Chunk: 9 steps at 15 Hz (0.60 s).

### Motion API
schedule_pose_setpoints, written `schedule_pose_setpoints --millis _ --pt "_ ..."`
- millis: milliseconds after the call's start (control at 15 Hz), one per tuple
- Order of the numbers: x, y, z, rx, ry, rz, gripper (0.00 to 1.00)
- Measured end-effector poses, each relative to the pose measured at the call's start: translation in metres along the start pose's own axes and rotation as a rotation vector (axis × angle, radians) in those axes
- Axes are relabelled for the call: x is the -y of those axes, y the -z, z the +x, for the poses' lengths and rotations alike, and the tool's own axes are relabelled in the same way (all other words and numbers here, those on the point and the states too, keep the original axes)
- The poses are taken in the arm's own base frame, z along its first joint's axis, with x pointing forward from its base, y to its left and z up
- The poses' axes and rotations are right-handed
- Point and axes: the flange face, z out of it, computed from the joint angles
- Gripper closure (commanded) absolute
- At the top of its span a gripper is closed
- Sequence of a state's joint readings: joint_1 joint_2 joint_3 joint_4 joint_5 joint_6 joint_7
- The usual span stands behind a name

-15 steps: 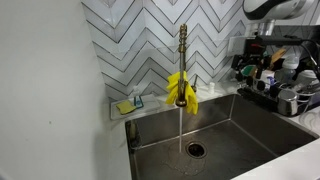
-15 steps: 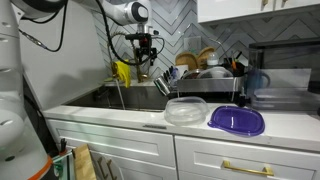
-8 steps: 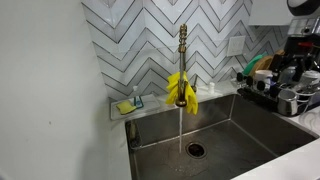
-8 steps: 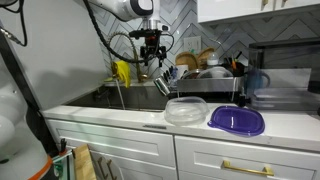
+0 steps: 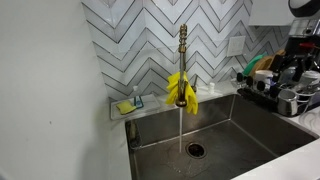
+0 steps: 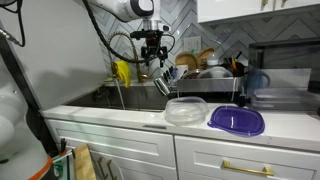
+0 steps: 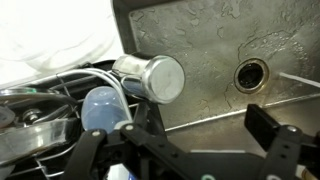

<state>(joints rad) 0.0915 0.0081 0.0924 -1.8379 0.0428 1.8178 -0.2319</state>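
Nearer the wire dish rack than a second ago, my gripper hovers, jaws apart, above the shiny steel tumbler lying sideways at its edge; I should centre squarely, avoiding the pale blue cup.

My arm is built of rounded white shells with dark bands at the joints, thin black cables loop off it, and my gripper is black throughout, with blocky matte fingers.

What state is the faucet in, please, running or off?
Running: in an exterior view a thin stream falls from the faucet to the sink beside the drain.
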Motion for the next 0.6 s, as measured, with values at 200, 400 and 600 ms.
schedule_pose_setpoints --millis 200,400,600 --pt "-0.023 0.001 -0.009 0.022 0.101 -0.007 0.00" --pt "-0.069 0.008 -0.031 0.045 0.200 -0.016 0.00" --pt "-0.115 0.021 -0.059 0.044 0.306 -0.031 0.00"
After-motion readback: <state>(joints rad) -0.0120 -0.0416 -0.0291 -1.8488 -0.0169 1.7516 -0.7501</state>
